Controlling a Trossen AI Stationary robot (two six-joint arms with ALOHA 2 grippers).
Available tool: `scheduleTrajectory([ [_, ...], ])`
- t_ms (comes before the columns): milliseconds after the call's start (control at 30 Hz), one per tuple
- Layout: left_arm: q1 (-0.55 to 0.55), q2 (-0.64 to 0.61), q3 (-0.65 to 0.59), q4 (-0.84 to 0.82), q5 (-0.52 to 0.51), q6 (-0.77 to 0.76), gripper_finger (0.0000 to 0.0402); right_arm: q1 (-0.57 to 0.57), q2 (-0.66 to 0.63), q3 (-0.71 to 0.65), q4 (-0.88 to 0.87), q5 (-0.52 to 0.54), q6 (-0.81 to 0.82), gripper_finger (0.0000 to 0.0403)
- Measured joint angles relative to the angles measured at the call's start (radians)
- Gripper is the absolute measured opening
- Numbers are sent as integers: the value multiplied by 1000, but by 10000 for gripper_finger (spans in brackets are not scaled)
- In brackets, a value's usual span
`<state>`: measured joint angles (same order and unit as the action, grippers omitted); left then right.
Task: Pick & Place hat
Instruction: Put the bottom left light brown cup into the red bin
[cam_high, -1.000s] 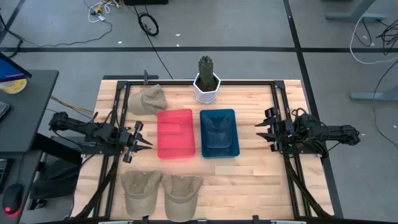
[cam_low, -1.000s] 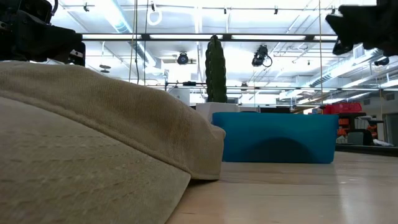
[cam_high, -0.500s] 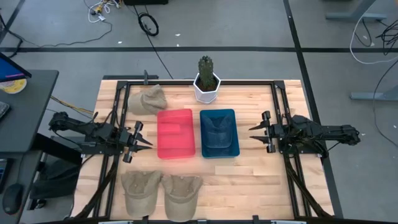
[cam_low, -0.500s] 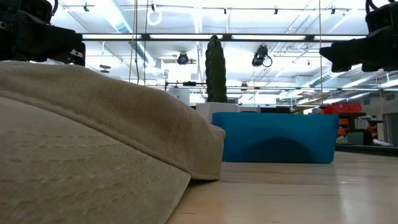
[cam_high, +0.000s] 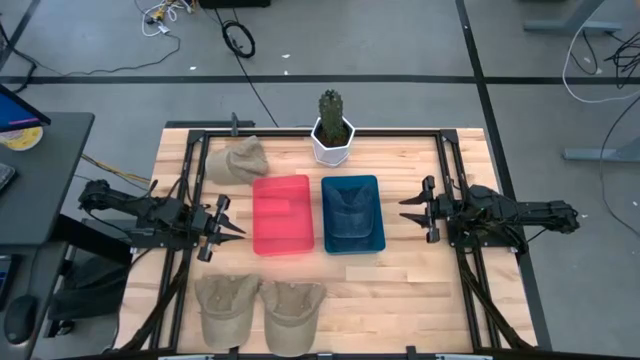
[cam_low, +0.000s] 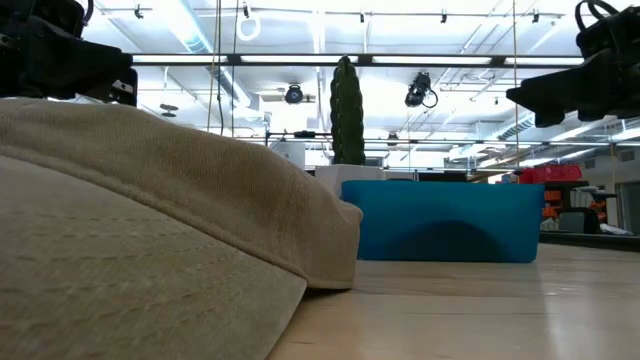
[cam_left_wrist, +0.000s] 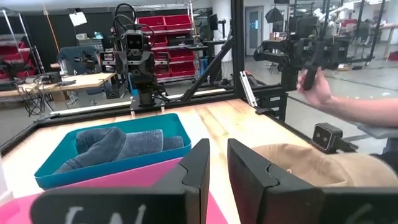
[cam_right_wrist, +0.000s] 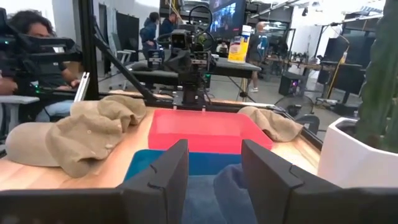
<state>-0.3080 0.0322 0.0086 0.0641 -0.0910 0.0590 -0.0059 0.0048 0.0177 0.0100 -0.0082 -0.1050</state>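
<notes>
Two tan hats (cam_high: 228, 305) (cam_high: 292, 310) lie flat by the table's near edge. A third tan hat (cam_high: 237, 160) lies at the far left. A dark blue hat (cam_high: 352, 212) lies inside the blue bin (cam_high: 377, 200), and the red bin (cam_high: 282, 215) beside it holds nothing. My left gripper (cam_high: 240, 232) hovers left of the red bin, slightly open, touching nothing. My right gripper (cam_high: 412, 215) hovers right of the blue bin, open, its fingers pointing at it. In the low view one near hat (cam_low: 150, 230) fills the foreground.
A cactus in a white pot (cam_high: 333, 140) stands at the far edge behind the bins. Black frame rails (cam_high: 450, 190) run along the table's sides. A person's hand (cam_left_wrist: 317, 87) holds a device beyond the near edge. Bare wood (cam_high: 400, 290) lies right of the near hats.
My right gripper has moved toward the table's left, closer to the blue bin, and come down a little. The left arm and the hats have kept still.
</notes>
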Motion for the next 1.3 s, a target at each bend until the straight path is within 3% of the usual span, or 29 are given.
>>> scheduleTrajectory([
  [267,0,0,0,66,39,13,60,0,0,0,0,0,-8,153],
  [533,2,0,0,256,35,5,60,0,0,0,0,0,-8,153],
  [800,0,45,79,227,91,62,42,0,0,0,0,0,-8,153],
  [1033,-4,206,375,-92,95,60,5,0,0,1,0,-1,-8,153],
  [1300,-55,508,716,-539,62,-42,2,0,0,1,0,-1,-8,153],
])
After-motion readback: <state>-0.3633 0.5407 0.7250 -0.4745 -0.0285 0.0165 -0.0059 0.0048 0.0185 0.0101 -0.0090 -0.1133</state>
